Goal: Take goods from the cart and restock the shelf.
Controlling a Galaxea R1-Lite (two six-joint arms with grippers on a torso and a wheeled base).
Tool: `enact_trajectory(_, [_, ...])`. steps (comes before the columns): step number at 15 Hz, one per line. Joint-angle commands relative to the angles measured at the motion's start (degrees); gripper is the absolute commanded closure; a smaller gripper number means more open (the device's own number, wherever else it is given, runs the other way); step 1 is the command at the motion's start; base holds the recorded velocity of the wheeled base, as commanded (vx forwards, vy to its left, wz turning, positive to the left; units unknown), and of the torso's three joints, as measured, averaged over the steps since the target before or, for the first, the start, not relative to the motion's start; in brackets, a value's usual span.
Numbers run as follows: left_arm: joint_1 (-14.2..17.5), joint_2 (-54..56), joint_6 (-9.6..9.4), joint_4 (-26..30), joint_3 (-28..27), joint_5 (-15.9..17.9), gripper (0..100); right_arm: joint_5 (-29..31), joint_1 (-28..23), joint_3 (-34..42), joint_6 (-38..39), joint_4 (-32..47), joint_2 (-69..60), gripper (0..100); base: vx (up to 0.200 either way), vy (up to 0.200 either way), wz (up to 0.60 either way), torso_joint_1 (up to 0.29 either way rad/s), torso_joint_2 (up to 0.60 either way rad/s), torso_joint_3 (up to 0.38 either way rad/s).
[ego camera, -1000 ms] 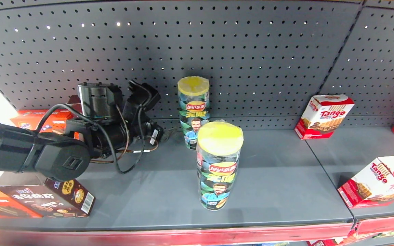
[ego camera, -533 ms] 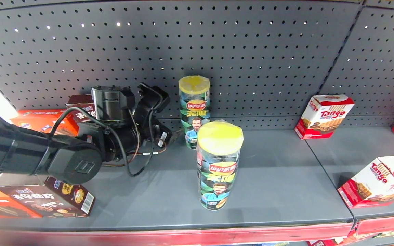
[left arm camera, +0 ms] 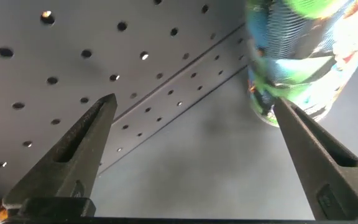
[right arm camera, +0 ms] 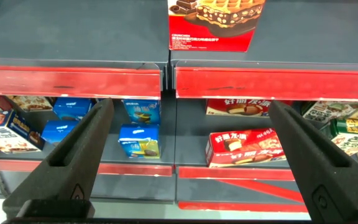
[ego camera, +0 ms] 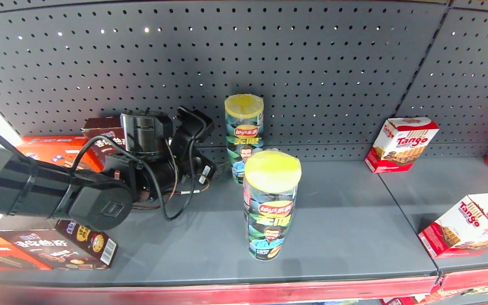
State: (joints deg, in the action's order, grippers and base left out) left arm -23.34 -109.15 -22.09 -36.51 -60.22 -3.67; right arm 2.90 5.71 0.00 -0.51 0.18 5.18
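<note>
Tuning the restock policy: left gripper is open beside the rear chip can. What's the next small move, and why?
Probably keep easing the left gripper slowly to the right, pushing the rear chip can along the pegboard. Its jaws stand open and empty, and the rear chip can stands upright by the pegboard, close to one fingertip, but it is still being pushed to the right. The front chip can could be knocked.

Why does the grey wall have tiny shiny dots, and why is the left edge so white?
Head view: light shines through some holes in the pegboard wall; the left edge is washed out by bright light. Left wrist view: a few holes glow there too.
</note>
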Motion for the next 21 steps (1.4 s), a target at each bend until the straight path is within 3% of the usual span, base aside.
enact_trajectory(1, [0.32, 0.17, -0.06, 0.04, -0.07, -0.29, 0, 0.00, 0.01, 0.00, -0.02, -0.01, 0.09, 0, 0.000, 0.000, 0.00, 0.000, 0.00, 0.000])
enact_trajectory(21, [-2.58, -3.35, 0.20, -1.19, -3.24, -1.96, 0, 0.00, 0.01, 0.00, -0.02, -0.01, 0.09, 0, 0.000, 0.000, 0.00, 0.000, 0.00, 0.000])
